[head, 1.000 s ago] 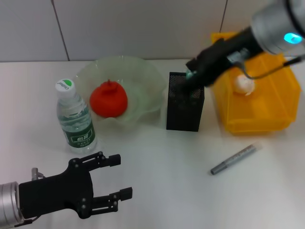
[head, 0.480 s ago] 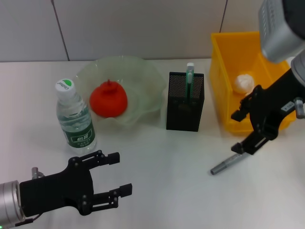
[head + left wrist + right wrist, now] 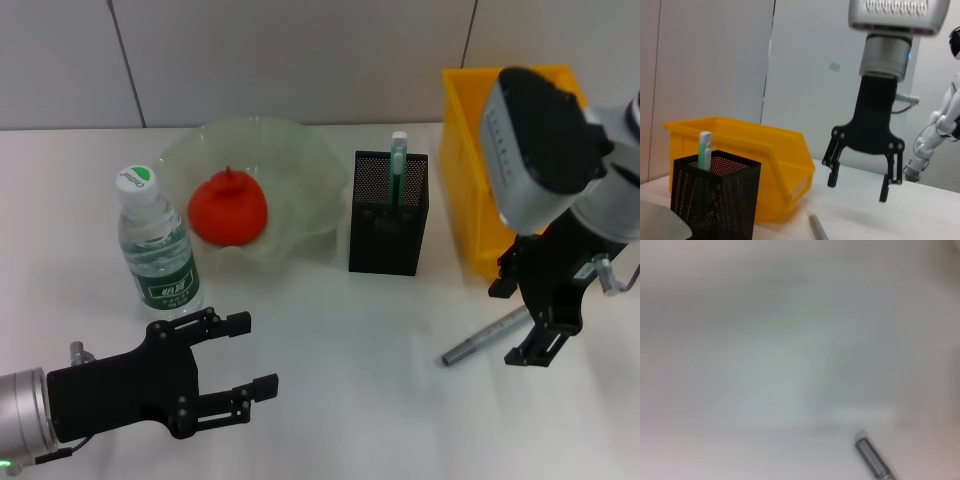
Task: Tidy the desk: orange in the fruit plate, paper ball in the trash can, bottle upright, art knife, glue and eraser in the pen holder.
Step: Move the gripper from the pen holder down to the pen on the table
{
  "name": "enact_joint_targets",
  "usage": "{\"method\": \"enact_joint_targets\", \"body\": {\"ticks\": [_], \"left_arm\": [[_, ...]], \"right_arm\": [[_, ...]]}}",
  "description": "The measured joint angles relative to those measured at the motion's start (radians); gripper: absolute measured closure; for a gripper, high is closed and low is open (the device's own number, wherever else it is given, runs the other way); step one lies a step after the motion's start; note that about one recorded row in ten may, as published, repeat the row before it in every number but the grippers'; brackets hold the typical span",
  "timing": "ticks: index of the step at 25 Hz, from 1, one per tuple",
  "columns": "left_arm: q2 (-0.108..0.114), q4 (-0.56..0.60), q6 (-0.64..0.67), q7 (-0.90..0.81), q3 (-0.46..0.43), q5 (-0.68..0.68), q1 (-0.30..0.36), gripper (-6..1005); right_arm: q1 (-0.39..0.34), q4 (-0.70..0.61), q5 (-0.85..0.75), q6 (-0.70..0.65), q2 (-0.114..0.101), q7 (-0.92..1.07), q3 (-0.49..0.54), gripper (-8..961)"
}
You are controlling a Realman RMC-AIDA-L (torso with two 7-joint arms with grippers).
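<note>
Your right pincer (image 3: 528, 320) hangs fingers-down over the white tabletop (image 3: 350, 340), in front of the yellow plastic bin (image 3: 470, 180), its two black fingers spread apart around the far end of the slim grey art knife (image 3: 487, 335). The left wrist view shows the same right pincer (image 3: 859, 181) with its fingertips clear above the tabletop and the knife's tip (image 3: 816, 226) lying below them. The right wrist view catches only one end of the knife (image 3: 872, 459) against bare tabletop.

Your left pincer (image 3: 240, 370) rests low at the near edge, well left of the knife, lying sideways, fingers apart and holding nothing.

The black mesh pen holder (image 3: 388, 212) stands just left of the bin with a green-and-white stick (image 3: 397, 165) upright inside. Left of the holder, the orange fruit (image 3: 228, 208) sits in the pale green wavy plate (image 3: 300, 160), and the clear water bottle (image 3: 157, 250) stands upright. Open tabletop lies between knife and holder.
</note>
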Motion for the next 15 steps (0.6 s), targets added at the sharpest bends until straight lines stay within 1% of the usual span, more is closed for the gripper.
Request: {"method": "enact_joint_targets", "body": {"ticks": [1, 7, 11, 15], "left_arm": [[-0.002, 0.011, -0.001, -0.016, 0.0, 0.0, 0.002, 200], [-0.003, 0.013, -0.006, -0.017, -0.005, 0.002, 0.007, 200], [-0.003, 0.013, -0.009, -0.011, -0.005, 0.002, 0.007, 200], [-0.003, 0.015, -0.015, -0.011, -0.007, 0.002, 0.005, 200]], "right_arm": [[0.01, 0.036, -0.004, 0.02, 0.001, -0.018, -0.012, 150], [0.025, 0.108, -0.018, 0.07, 0.001, -0.052, -0.016, 151], [0.044, 0.18, -0.036, 0.116, 0.003, -0.084, -0.018, 151], [0.047, 0.199, -0.052, 0.137, 0.007, -0.105, -0.019, 152]]}}
